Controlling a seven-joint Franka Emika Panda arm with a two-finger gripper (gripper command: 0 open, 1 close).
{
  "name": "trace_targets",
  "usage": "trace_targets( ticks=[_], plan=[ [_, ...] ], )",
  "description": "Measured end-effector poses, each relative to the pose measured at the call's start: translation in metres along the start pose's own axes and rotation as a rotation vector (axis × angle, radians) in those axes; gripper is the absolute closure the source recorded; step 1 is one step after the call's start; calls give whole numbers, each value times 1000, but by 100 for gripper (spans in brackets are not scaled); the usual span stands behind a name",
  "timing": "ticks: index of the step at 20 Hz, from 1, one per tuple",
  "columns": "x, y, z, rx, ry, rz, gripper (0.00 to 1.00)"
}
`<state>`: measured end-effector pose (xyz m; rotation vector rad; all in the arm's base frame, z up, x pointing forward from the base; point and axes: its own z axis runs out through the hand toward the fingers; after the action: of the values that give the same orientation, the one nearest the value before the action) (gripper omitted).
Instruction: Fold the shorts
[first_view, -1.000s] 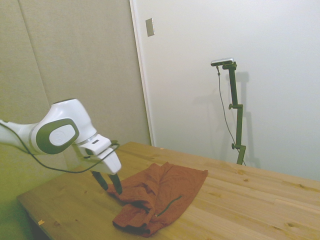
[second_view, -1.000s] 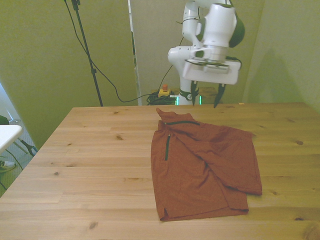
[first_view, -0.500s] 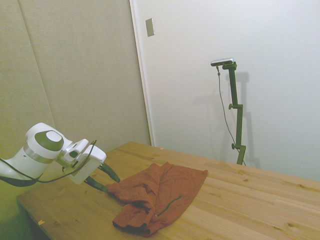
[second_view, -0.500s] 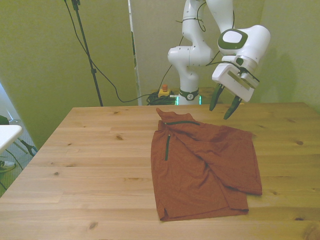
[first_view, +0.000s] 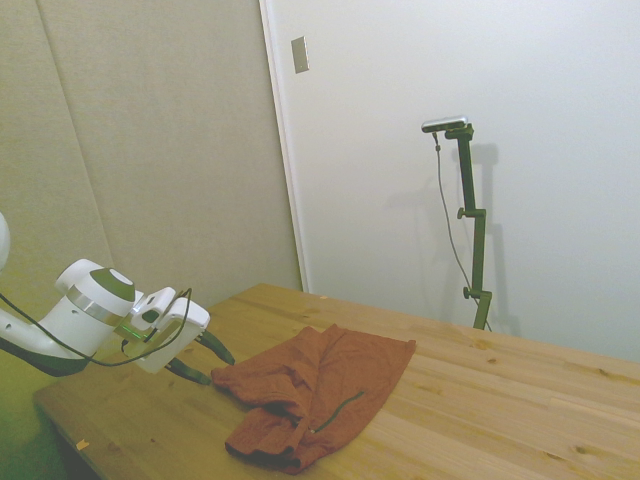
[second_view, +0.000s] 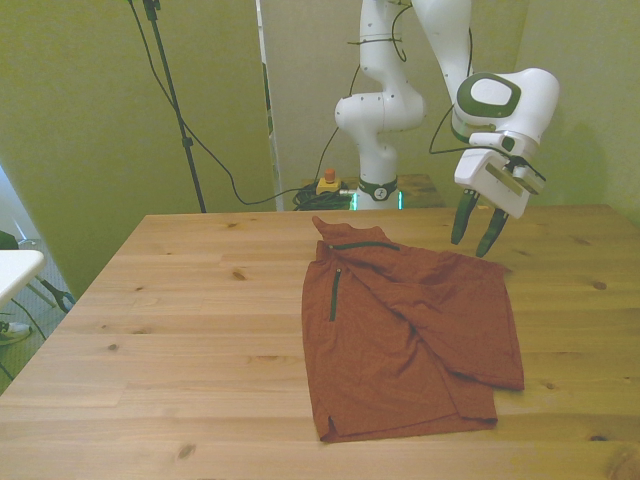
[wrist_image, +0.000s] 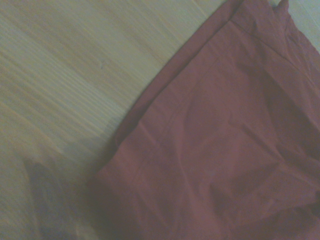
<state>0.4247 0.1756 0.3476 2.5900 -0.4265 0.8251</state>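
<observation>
1. Rust-red shorts (second_view: 405, 335) spread on the wooden tabletop (second_view: 180, 340), already doubled over along a diagonal crease; dark zip slit (second_view: 333, 293) facing up near the waistband at the far edge.
2. Claw (second_view: 476, 230) now swung out to the front view's right, beyond the garment's far right corner, and tilted so that its fingers slant down toward the cloth; a second ago nearly upright.
3. Fingers apart and empty, tips just above the wood, near the cloth edge but not touching.
4. In the side view, claw (first_view: 208, 362) low and almost level with the tabletop, tips aimed at the near hem of the shorts (first_view: 315, 390).
5. Wrist view filled with the cloth's edge (wrist_image: 150, 125) and bare wood beside it.
6. Garment unmoved across the interval; likely reading: an approach for a low, sliding pinch at that corner, ahead of a further fold.
</observation>
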Motion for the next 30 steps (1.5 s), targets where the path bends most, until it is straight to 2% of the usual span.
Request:
trace_targets(
  ticks=[5, 13, 14, 30],
  plan=[
    [8, 3, 24, -22, -41, 21, 0],
    [24, -3, 38, -24, -42, 27, 0],
    [26, -4, 39, -24, -38, 24, 100],
    [40, -17, 59, -16, -46, 25, 100]
  ],
)
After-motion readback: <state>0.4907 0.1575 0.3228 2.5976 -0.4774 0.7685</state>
